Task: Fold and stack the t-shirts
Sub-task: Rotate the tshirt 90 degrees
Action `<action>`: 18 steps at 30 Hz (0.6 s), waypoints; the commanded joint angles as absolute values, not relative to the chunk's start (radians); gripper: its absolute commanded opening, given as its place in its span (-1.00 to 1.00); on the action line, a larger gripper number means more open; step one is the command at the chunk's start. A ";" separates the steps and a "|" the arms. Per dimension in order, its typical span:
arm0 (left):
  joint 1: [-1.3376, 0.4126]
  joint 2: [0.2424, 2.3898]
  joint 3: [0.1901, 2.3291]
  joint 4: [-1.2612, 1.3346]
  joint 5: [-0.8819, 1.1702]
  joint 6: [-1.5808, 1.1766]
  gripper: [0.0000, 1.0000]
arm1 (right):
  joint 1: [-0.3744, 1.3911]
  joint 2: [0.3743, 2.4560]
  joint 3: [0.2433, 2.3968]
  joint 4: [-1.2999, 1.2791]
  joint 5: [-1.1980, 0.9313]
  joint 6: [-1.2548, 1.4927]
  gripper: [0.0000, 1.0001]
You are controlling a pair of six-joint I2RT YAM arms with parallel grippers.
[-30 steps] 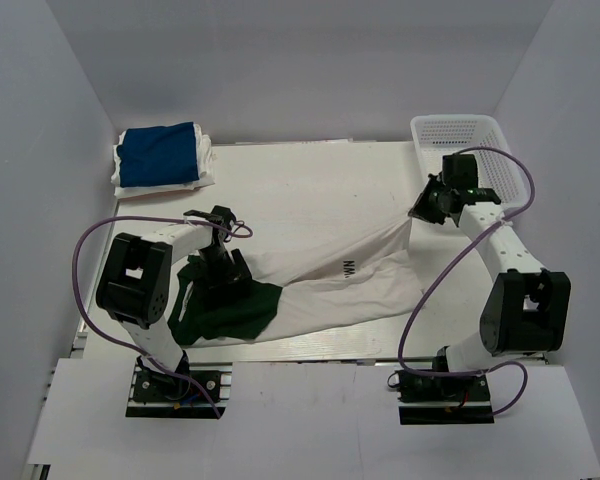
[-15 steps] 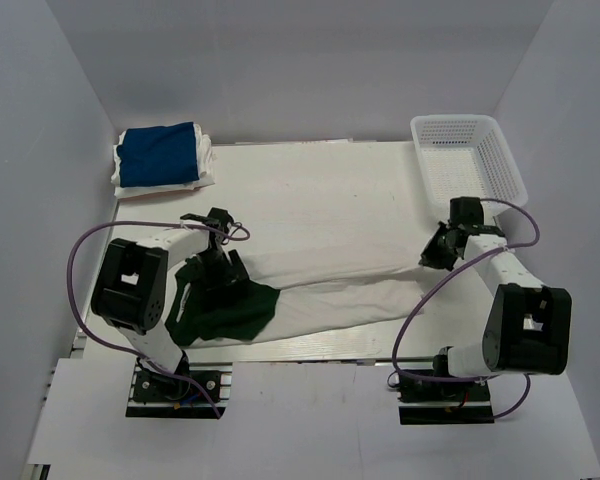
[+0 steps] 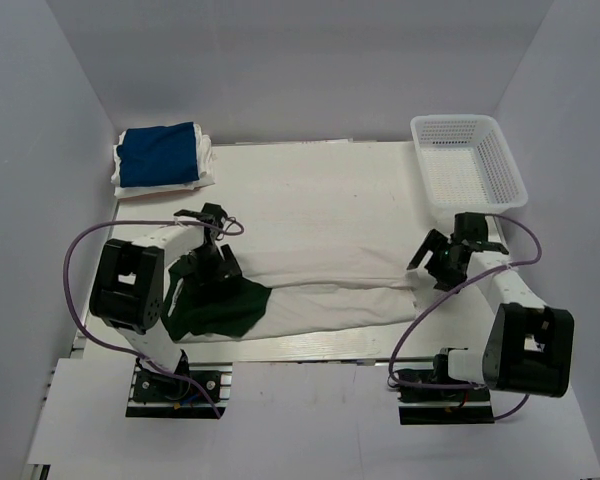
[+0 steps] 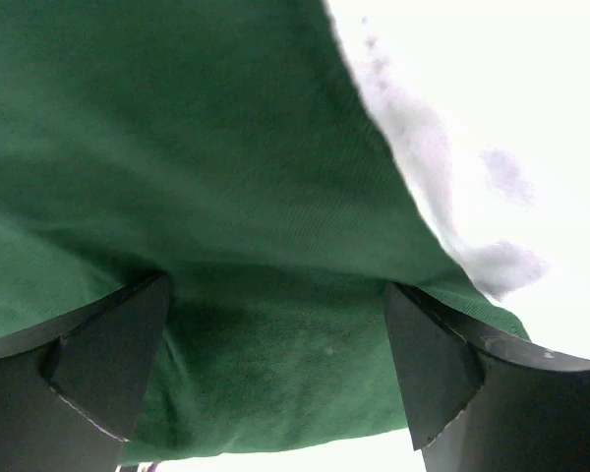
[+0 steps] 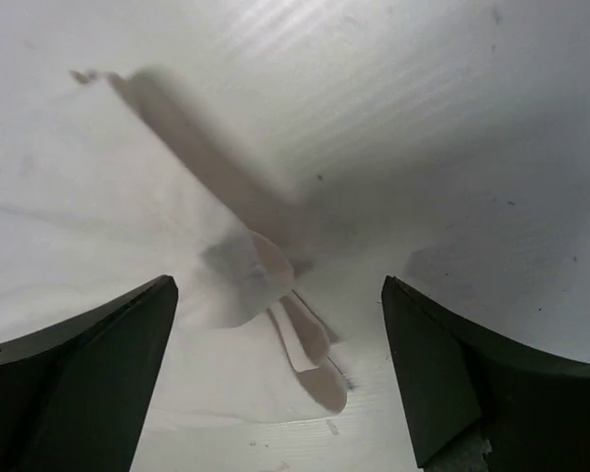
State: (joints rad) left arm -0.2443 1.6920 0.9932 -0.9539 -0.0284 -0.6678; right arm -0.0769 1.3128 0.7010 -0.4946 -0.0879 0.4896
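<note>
The table holds three t-shirts, one basket and two arms, each with one gripper.

The royal blue t-shirt lies folded in the far-left corner, on top of a folded white cloth. The dark green t-shirt is bunched at the near-left corner. The white t-shirt lies as a long narrow band along the near edge, and its left end meets the green one. The white mesh basket sits in the far-right corner.

The left gripper is down on the green shirt. In the wrist view its jaws stand wide apart with green cloth bulging between them. The right gripper hangs just above the right end of the white shirt, its jaws spread and holding nothing. A small tag on the cloth shows beneath it.

One second ago the right gripper was up near the basket, pinching a corner of the white shirt, which was stretched into a broad triangle with dark lettering in view. Half a second ago it had come down towards the near-right side with the cloth already narrowed. Now it has let go, the shirt is flat and the lettering is out of sight. The left gripper has barely moved on the green shirt. The blue shirt and the basket are where they were.
</note>
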 commanded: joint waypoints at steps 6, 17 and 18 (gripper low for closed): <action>-0.238 1.550 1.146 -0.985 -0.147 -0.692 0.99 | -0.052 1.192 0.916 -0.474 -0.230 0.321 0.81; -0.238 1.465 0.841 -0.740 -0.006 -0.827 0.99 | 0.207 1.369 0.816 -0.318 -0.411 0.293 0.81; -0.238 1.486 0.830 -0.724 -0.006 -0.827 0.99 | 0.236 1.402 0.818 -0.299 -0.405 0.284 0.81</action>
